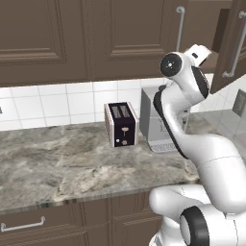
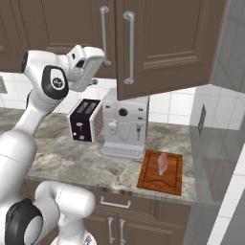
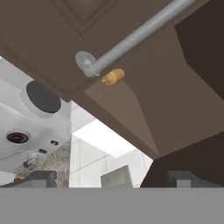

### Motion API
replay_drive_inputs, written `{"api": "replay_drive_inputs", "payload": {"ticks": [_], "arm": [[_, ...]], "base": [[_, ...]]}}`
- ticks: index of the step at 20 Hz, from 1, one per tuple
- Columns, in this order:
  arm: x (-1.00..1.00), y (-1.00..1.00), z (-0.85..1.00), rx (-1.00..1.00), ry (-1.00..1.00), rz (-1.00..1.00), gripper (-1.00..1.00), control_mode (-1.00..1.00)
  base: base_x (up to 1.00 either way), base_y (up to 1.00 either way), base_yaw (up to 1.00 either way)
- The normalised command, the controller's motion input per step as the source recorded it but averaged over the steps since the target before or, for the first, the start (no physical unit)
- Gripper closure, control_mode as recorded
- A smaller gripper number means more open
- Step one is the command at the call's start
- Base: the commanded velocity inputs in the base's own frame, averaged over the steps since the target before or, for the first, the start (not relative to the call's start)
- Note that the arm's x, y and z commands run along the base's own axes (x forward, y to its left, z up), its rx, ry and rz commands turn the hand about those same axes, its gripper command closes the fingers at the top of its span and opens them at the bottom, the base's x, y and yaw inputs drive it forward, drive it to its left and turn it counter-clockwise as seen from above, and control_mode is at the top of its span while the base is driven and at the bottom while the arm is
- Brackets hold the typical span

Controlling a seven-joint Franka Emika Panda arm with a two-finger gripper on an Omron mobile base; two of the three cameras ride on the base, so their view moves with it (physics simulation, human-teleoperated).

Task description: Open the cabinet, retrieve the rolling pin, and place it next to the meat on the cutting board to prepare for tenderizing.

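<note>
Along the left of the marble counter (image 2: 67, 158) in the right base view, the white arm rises to its hand, and the gripper (image 2: 98, 72) is raised just under the lower edge of the cabinet (image 2: 167, 43), near the foot of the left door's silver bar handle (image 2: 104, 36). Its fingers (image 3: 183, 178) stand wide apart with nothing between them. To the right of the hand, the cabinet's right door (image 2: 172, 45) is swung outward, its own handle (image 2: 130, 48) toward the camera. Through the hand view, one tan end of the rolling pin (image 3: 113, 77) peeks out from the open cabinet just behind the handle's lower mount; the rest of it is hidden. Below, on the counter, a black toaster (image 2: 84, 119) sits just beside the white coffee machine (image 2: 125, 122). Farther right, near the counter's front edge, the cutting board (image 2: 148, 179) lies flat with the meat (image 2: 162, 164) on it, toward its back half.
</note>
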Motion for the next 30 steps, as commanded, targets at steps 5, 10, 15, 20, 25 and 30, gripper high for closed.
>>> {"api": "replay_drive_inputs", "payload": {"ticks": [5, 10, 15, 20, 25, 30], "arm": [[0.17, -0.38, 0.00, -0.04, 0.00, -0.03, -1.00, -1.00], [0.01, -0.42, 0.00, 0.00, 0.00, 0.00, -1.00, -1.00], [-0.08, -0.45, 0.00, 0.00, 0.00, 0.00, -1.00, -1.00], [-0.41, -0.51, 0.00, 0.00, 0.00, 0.00, -1.00, -1.00], [-0.76, -0.64, 0.00, 0.00, -0.02, -0.02, -1.00, -1.00], [-0.83, -0.71, 0.00, 0.00, -0.03, -0.04, -1.00, -1.00]], "base": [[0.00, 0.00, 0.00], [0.00, 0.00, 0.00], [0.00, 0.00, 0.00], [0.00, 0.00, 0.00], [0.00, 0.00, 0.00], [0.00, 0.00, 0.00]]}}
